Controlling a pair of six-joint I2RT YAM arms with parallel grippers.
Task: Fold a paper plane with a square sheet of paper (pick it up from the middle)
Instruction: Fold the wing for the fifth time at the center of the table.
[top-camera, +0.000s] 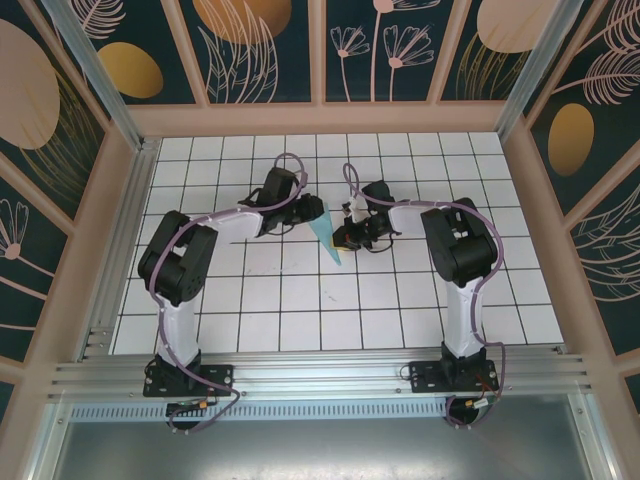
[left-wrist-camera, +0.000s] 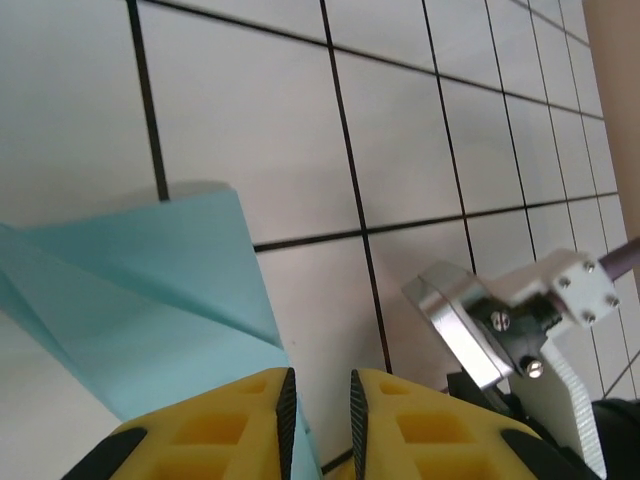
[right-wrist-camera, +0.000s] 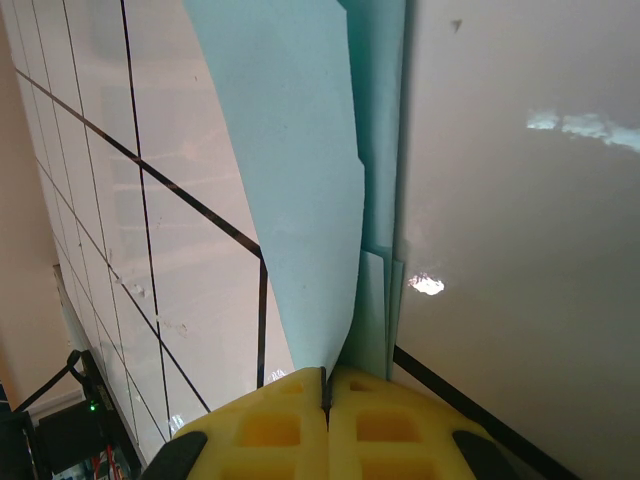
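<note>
with the right fingers (right-wrist-camera: 270, 430) clamped on the paper (top-camera: 323, 230) at 3 o'clock, the left fingers (left-wrist-camera: 230, 425), slightly apart at its 11 o'clock edge, should pinch squarely along the crease.

You are looking into a lab-style robot test enclosure: a white grid-tiled bench (top-camera: 300, 330), aluminium mounting rails (top-camera: 320, 372), and leaf-patterned wall panels (top-camera: 380, 50) boxing it in.

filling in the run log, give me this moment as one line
paper: folded, tapering to a point | left end effector: slightly open, held above paper | right end effector: shut on paper
</note>
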